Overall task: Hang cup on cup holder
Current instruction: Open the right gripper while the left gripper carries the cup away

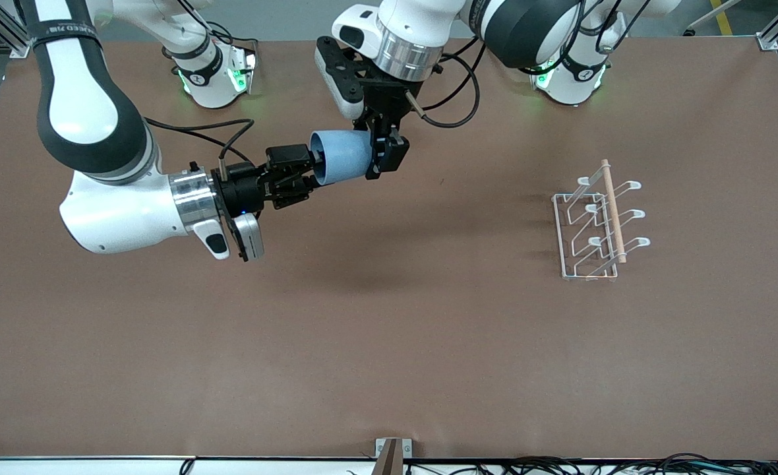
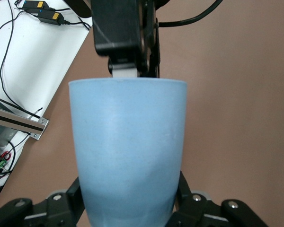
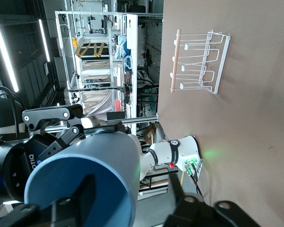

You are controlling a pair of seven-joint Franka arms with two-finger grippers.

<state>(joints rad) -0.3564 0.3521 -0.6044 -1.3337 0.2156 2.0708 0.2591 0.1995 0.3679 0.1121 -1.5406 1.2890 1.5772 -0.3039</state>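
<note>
Light-blue plastic marks the cup point(image 1: 341, 156), which is held in the air on its side over the brown table point(image 1: 389, 343), toward the robots' end and well apart from the cup holder point(image 1: 597, 224). The cup is gripped at both ends. Its rim end is taken by the right gripper point(image 1: 310, 173), which reaches in level from the right arm's end of the table; in the right wrist view one finger point(image 3: 83, 194) is seen inside the cup's mouth, so the wall of the cup point(image 3: 85, 179) is pinched there. Its base end is clamped by the left gripper point(image 1: 382, 148), which comes down from above; in the left wrist view the cup point(image 2: 128, 156) is seen narrowly closed upon at its tapered end. The white wire cup holder is seen standing on the table toward the left arm's end, its wooden rod point(image 1: 613, 211) lying along the top of its looped prongs.
</note>
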